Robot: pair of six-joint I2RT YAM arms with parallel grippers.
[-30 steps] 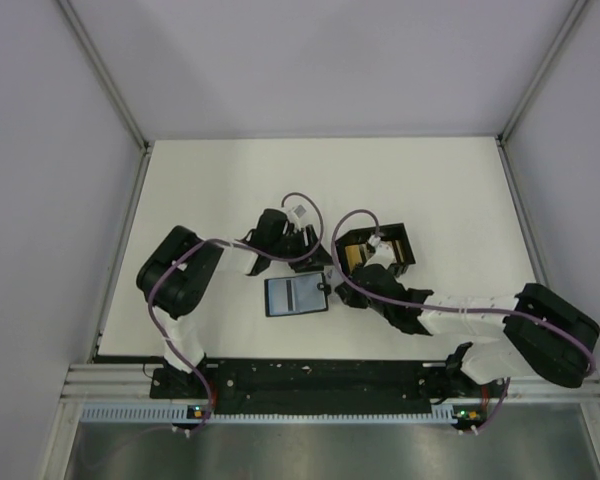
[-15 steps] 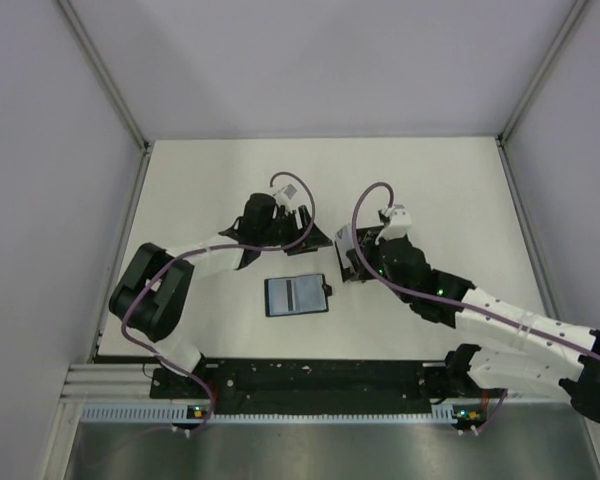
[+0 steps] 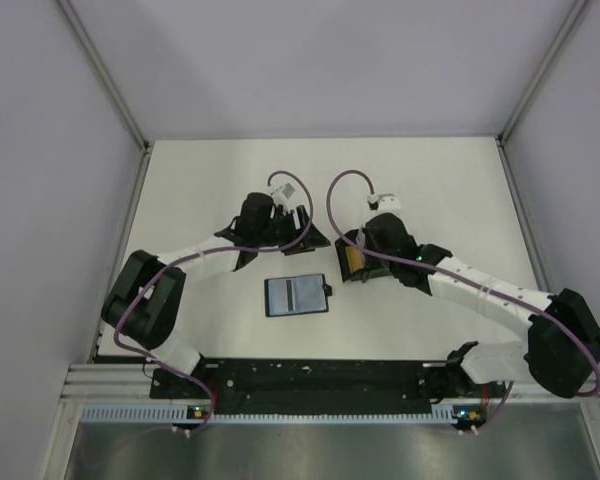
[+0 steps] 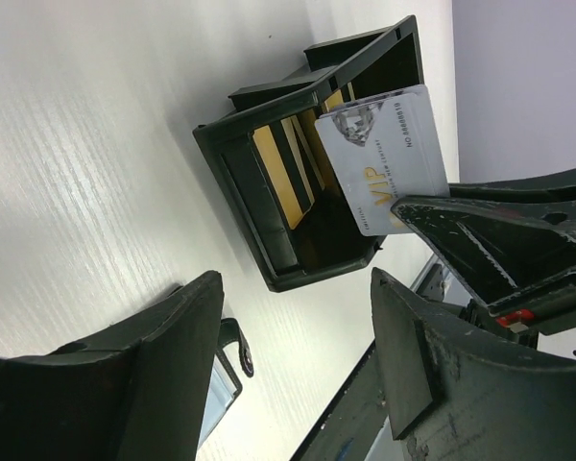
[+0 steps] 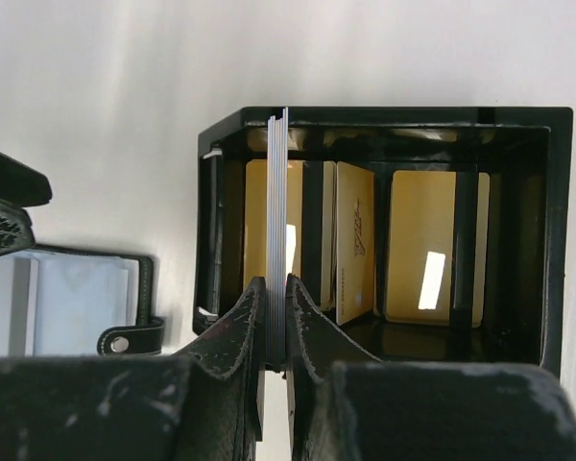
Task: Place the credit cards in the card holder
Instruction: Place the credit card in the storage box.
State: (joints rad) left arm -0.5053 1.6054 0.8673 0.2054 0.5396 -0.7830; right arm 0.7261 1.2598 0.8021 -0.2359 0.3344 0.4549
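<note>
On the white table (image 3: 430,190): an open card holder (image 3: 296,295) lies flat near the front edge, between the two arms and apart from both grippers. A black box (image 5: 384,117) stands just beyond its far right corner.
Box contents: gold cards (image 5: 430,259) stand upright in separate slots.
Right gripper (image 5: 276,283): the jaws are pressed onto a silver VIP card (image 4: 389,158). The card is held on edge at the left end of the box.
Left gripper (image 4: 293,298): the jaws are spread wide with nothing between them. It is raised over the table and faces the box from the left.
Changed over the last second: the left arm has lifted its gripper higher above the table. The right arm has swung round, and its wrist now reaches the box from the right side. The card holder lies where it was.
Hidden from above: the right wrist covers most of the box, so only a sliver of gold shows. The silver card shows there only as a pale sliver.
Hard to tell: edge-on, the gripped card shows thin layers, so it may be one card or several. Whether its far edge is inside the box is unclear.
Cut off: both wrist views catch only a corner of the card holder, with its snap tab and a pale clear pocket.
</note>
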